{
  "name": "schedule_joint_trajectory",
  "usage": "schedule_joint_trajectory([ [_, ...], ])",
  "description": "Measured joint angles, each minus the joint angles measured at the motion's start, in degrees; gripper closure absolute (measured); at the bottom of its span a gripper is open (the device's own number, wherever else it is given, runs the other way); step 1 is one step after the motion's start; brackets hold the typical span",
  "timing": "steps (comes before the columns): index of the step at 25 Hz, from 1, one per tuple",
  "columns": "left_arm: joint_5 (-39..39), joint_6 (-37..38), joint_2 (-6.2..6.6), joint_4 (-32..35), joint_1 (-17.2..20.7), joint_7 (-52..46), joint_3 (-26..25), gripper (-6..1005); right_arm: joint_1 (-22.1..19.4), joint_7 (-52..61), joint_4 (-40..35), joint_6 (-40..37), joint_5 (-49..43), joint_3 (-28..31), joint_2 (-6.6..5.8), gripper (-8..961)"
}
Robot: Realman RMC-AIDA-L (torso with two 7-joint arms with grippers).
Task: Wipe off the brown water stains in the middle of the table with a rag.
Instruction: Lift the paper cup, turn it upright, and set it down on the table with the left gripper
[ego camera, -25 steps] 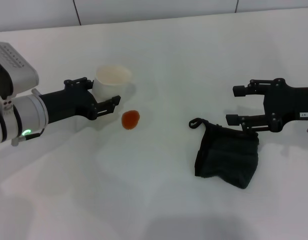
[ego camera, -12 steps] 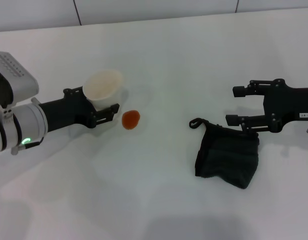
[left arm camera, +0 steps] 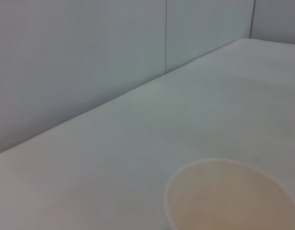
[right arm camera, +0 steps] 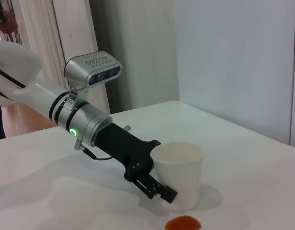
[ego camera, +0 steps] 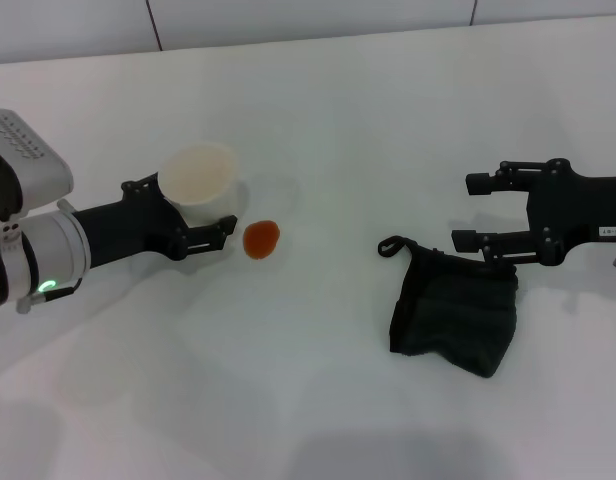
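The brown water stain [ego camera: 261, 239] is a small orange-brown blot on the white table [ego camera: 338, 120]; it also shows in the right wrist view [right arm camera: 183, 223]. The dark rag [ego camera: 455, 308] lies crumpled to its right, with its black loop [ego camera: 390, 245] pointing toward the stain. My right gripper [ego camera: 475, 211] is open and empty, just beyond the rag's far edge. My left gripper [ego camera: 193, 205] is shut on a white paper cup [ego camera: 198, 180], upright, just left of the stain. The cup also shows in the left wrist view [left arm camera: 233, 191] and the right wrist view [right arm camera: 178, 172].
A pale wall [ego camera: 288, 15] runs along the table's far edge. The bare tabletop stretches in front of the stain and the rag. My left arm [right arm camera: 90, 120] reaches across the table in the right wrist view.
My left gripper has drawn the cup back to the left, away from the stain, and set it upright. The right arm, the rag and the stain have not moved.
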Motion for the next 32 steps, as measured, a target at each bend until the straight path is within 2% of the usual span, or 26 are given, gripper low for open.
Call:
schedule_joint_trajectory([
  [7, -0.57, -0.05, -0.03, -0.10, 0.13, 0.72, -0.01, 129, 0.00, 0.00, 0.01, -0.01, 0.00, 0.18, 0.00, 177],
  [24, -6.18, 5.05, 0.00, -0.20, 6.21, 5.85, -0.03, 129, 0.09, 0.01, 0.00, -0.03, 0.00, 0.09, 0.00, 176],
  [32, -9.40, 10.16, 0.17, -1.83, 9.13, 8.03, -0.02, 130, 0.04, 0.20, 0.01, -0.03, 0.02, 0.00, 0.00, 177],
])
